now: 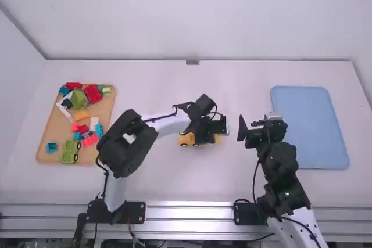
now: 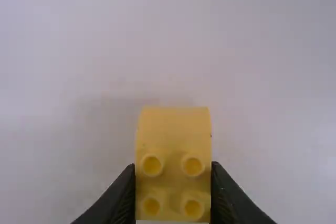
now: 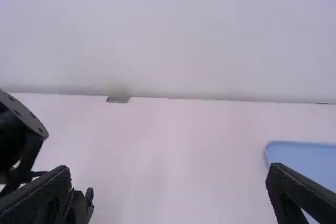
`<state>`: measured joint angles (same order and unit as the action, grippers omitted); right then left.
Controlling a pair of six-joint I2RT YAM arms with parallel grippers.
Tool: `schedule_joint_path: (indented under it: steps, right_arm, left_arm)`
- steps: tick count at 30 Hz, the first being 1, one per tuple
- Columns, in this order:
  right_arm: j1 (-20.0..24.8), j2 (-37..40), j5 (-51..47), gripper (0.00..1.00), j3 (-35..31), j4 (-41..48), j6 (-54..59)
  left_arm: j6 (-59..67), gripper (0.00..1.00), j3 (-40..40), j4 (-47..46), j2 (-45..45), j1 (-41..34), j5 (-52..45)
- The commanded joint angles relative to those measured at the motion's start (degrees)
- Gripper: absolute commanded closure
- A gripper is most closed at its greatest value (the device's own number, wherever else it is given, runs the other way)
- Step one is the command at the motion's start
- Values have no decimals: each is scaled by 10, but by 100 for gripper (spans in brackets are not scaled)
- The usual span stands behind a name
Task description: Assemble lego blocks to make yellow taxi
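Currently, left gripper [image 1: 216, 132] narrowed on the yellow studded block [image 2: 174, 142] at mid-table, left of the right gripper [image 1: 254, 125]. Right gripper's jaws stand wide, holding nothing.

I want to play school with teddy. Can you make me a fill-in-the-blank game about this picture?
Of the left gripper and the right gripper, only the ____ one holds a block.
That block's colour is ____.
The flat tray by the right gripper is coloured ____.
The tan board with loose blocks lies on the high view's ____ side.

Missing words: left; yellow; blue; left
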<state>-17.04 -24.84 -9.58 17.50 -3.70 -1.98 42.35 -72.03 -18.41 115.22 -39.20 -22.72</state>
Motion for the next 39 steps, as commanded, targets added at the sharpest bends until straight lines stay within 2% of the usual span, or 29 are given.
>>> schedule_joint_path:
  steps: [1,6,8,11,12,13,15,17,19,27,31,34,39]
  right_arm:
    - [-2,-11,-8,1,-4,-4,-2]
    - [-3,-36,-7,1,-4,-21,-2]
    - [-3,-48,-7,1,-4,-32,1]
    - [-3,-63,-6,2,-4,-42,9]
    - [-3,-70,-5,1,-4,-47,9]
    - [-3,-71,-6,1,-4,-48,9]
    - [-3,-83,-6,1,-4,-58,9]
    - [-3,-90,-6,1,-4,-64,9]
    - [-3,-96,-5,2,-4,-68,15]
    - [-3,-96,-3,1,15,-44,49]
    - [4,-104,50,2,30,-30,83]
    - [29,-143,145,2,44,-31,124]
    - [78,-226,297,2,73,-31,189]
  left_arm:
    - [-6,81,3,10,18,5,32]
    - [-5,79,3,14,26,5,33]
    - [-3,70,3,18,29,5,33]
    - [-5,64,3,27,32,5,33]
    - [-6,56,3,28,32,5,33]
    - [-6,55,3,28,32,5,33]
    - [-6,23,3,31,32,5,32]
    - [-6,16,2,33,31,5,26]
    - [-6,1,-4,26,25,7,22]
    - [40,1,-38,-18,-62,45,25]
    - [60,1,-38,-22,-123,85,19]
    - [59,1,-38,-47,-178,133,-47]
    - [90,1,-30,-99,-205,194,-200]
